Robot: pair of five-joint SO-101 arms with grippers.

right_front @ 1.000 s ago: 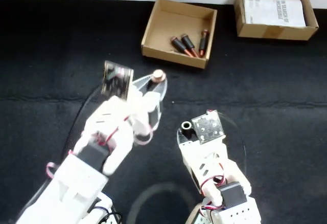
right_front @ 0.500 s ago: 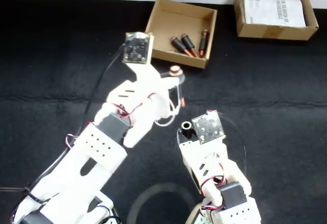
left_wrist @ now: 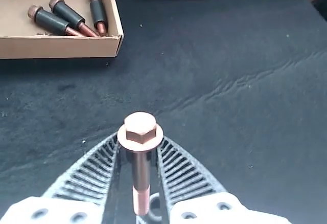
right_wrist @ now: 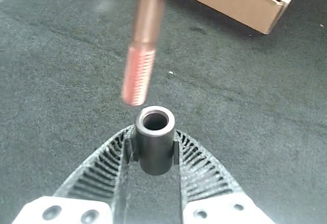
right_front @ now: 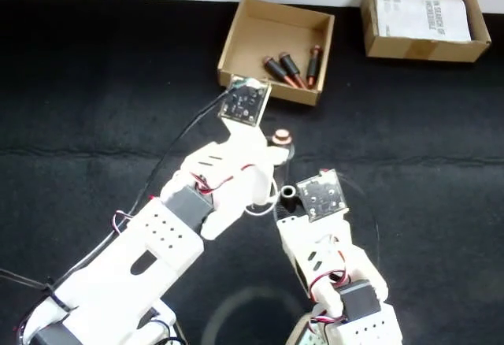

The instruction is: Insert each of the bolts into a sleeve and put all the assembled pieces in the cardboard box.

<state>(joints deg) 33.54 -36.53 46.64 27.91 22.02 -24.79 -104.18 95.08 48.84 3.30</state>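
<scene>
Bolt (left_wrist: pixel 139 157) sits clamped between the fingers of the left gripper (left_wrist: pixel 140 143), which are drawn in narrow on its copper shank just under the hex flange head. The head stands above the fingertips and the threaded end points down. The right gripper (right_wrist: pixel 154 136) is likewise drawn in narrow, holding a dark sleeve (right_wrist: pixel 155 152) upright by its sides with the open bore facing up.

In the right wrist view the bolt's threaded tip hangs just above the sleeve's rim, a little off the bore and slightly tilted. There is a gap between them, and the tip has not entered the bore. In the high view the left arm slants across toward the right one, and the bolt head lies just beyond the sleeve, on the side toward the box (right_front: pixel 233 53). Both grippers are over the black table (right_front: pixel 94 93), near its middle.

The box lies open at the far side, well apart from the grippers. Three assembled pieces (right_front: pixel 291 68) lie side by side in it, close to one wall. A second box (right_front: pixel 378 44) stands to its right near the far edge, with a printed sheet (right_front: pixel 421 16) in it.
</scene>
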